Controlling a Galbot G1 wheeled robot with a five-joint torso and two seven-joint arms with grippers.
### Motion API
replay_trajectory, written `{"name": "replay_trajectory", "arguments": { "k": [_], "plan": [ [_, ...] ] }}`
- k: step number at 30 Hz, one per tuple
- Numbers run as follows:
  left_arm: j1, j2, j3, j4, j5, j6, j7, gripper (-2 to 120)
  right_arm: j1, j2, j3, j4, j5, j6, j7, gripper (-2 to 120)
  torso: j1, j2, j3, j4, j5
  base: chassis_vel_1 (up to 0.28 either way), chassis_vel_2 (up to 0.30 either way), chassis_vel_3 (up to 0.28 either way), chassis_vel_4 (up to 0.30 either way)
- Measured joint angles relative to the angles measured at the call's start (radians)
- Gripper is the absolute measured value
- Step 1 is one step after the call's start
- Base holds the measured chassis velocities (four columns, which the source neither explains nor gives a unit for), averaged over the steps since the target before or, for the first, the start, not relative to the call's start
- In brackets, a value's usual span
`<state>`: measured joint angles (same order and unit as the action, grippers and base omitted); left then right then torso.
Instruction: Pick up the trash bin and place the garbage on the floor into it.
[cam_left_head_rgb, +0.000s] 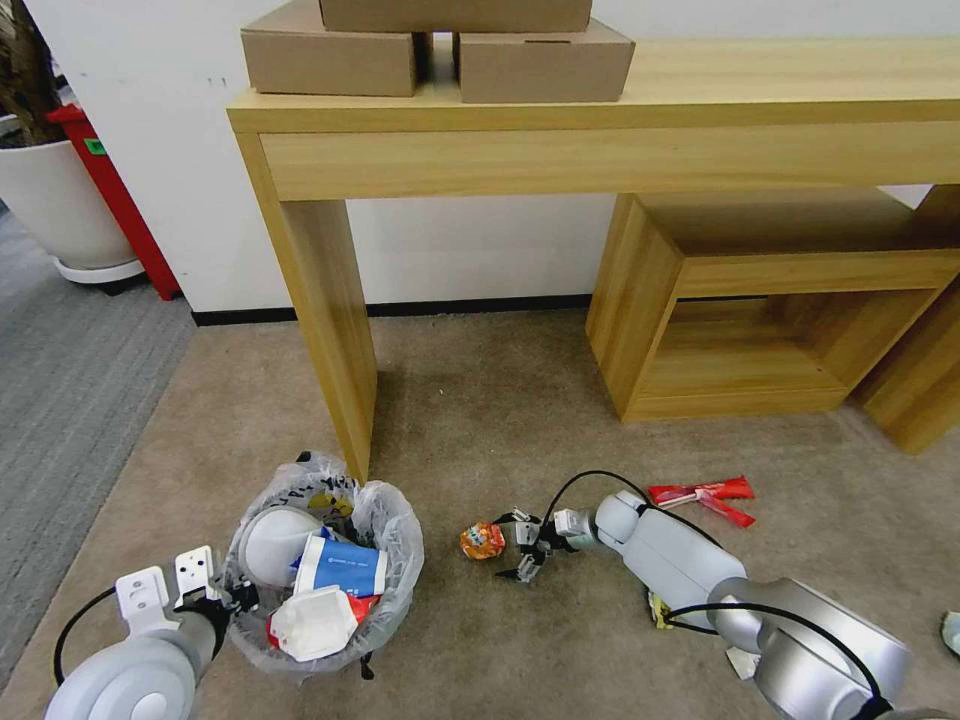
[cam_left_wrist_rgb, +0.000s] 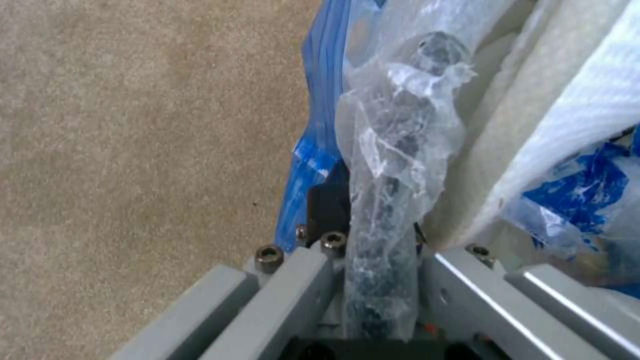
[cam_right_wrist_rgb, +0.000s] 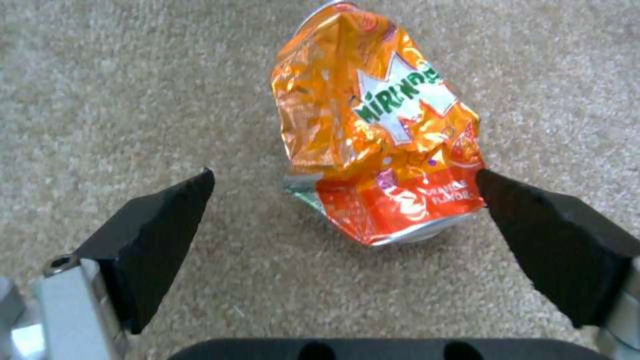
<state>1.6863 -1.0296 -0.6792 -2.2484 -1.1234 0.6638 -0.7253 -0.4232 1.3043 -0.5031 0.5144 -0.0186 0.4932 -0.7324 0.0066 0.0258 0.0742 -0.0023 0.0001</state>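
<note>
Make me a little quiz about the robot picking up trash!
1. True or false: the right gripper is open near the crushed orange can.
2. What does the left gripper hold? A) a slipper B) the trash bin's rim C) a cardboard box
3. Fill in: the red wrappers lie on the ____.

Key: 1 true. 2 B, it is shut on the bag-covered rim of the trash bin. 3 floor.
</note>
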Motion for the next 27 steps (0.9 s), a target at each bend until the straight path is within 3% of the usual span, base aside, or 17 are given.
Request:
{"name": "replay_trajectory", "arguments": {
  "k": [27],
  "plan": [
    [0.004, -0.008, 0.002, 0.0, 0.02, -0.001, 0.021, 0, 0.049, 0.021, -0.014, -0.023, 0.028, -0.001, 0.014, 100, 0.0, 0.0, 0.0, 0.0001, -0.0001, 0.0, 0.0, 0.0, 0.0]
  ]
}}
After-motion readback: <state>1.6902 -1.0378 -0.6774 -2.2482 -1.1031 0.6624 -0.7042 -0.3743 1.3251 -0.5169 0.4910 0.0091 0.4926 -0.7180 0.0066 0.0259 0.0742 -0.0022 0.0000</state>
